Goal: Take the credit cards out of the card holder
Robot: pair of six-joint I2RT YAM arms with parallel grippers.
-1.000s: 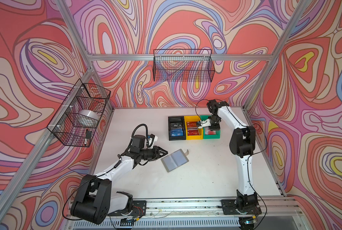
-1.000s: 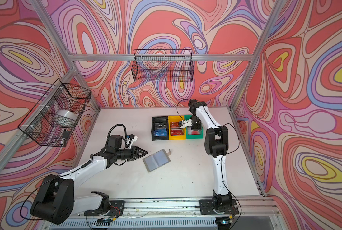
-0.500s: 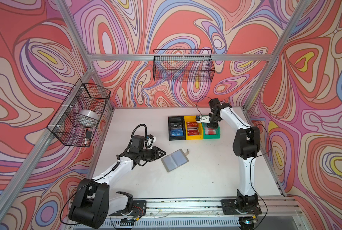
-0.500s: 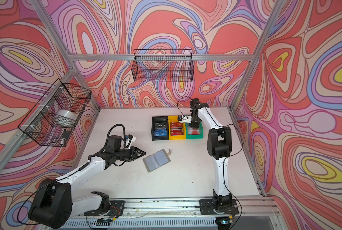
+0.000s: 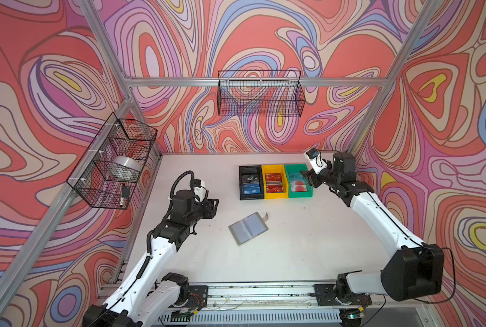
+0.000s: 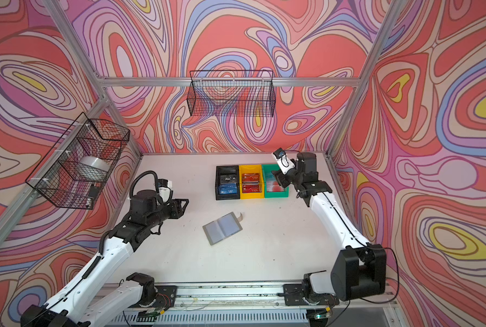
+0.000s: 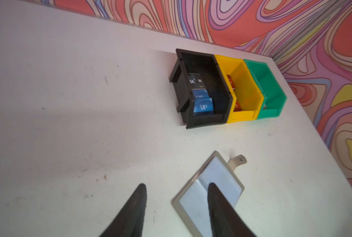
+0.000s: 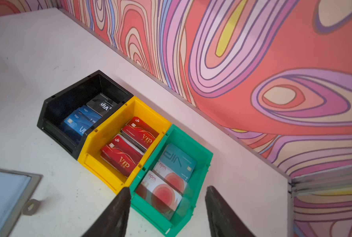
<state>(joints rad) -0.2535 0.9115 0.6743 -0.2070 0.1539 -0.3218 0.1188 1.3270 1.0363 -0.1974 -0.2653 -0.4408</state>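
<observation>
Jaws of the left gripper (image 7: 176, 184) stand apart with nothing between them, just short of the card holder (image 7: 193, 205), which lies open and flat on the table (image 7: 68, 123), its tab toward the bins. The right gripper (image 8: 168, 187) has its jaws apart too, bare, above the near end of the green bin (image 8: 202, 167) (pale credit cards (image 8: 164, 190) with red discs lie inside). Red cards (image 8: 130, 147) fill the yellow bin (image 8: 109, 176) and blue and black cards (image 8: 79, 123) the black bin (image 8: 48, 106). In both top views the holder lies mid-table, apart from both grippers.
</observation>
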